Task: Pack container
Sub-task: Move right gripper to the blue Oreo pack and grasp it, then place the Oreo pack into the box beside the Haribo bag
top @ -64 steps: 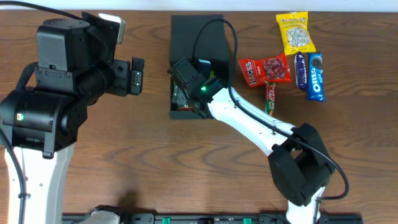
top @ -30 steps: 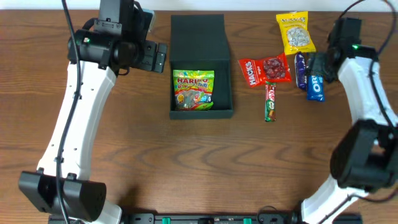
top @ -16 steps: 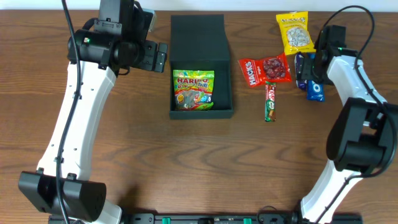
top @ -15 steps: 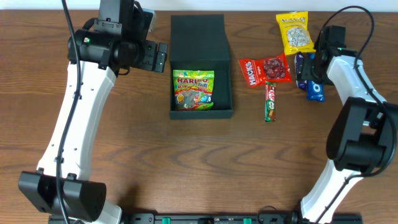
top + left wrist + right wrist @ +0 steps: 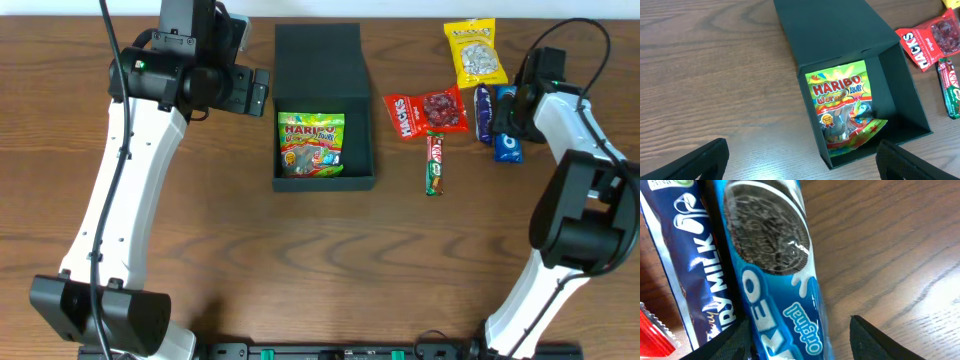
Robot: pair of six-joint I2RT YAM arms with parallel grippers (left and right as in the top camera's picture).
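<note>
The container point(image 5: 318, 55) is a black box standing open at the table's back middle, its flap lid lying flat behind it. A Haribo packet point(image 5: 311, 145) lies inside; it also shows in the left wrist view point(image 5: 842, 110) within the box walls point(image 5: 900, 90). My left gripper point(image 5: 260, 92) is open and empty just left of the box point(image 5: 805, 167). My right gripper point(image 5: 512, 115) is open and low over a blue Oreo packet point(image 5: 508, 150). In the right wrist view its fingers point(image 5: 800, 347) straddle the Oreo packet point(image 5: 775, 260) without closing on it.
Right of the box lie a red Hacks packet point(image 5: 425, 112), a KitKat bar point(image 5: 434, 163), a yellow snack packet point(image 5: 474, 52) and a purple Dairy Milk bar point(image 5: 483, 112), which sits right beside the Oreo point(image 5: 685, 260).
My right arm left the box, with the Haribo packet now lying inside, swung to the snacks on the right, and has settled over the Oreo packet. The left arm has held still for the last second.
</note>
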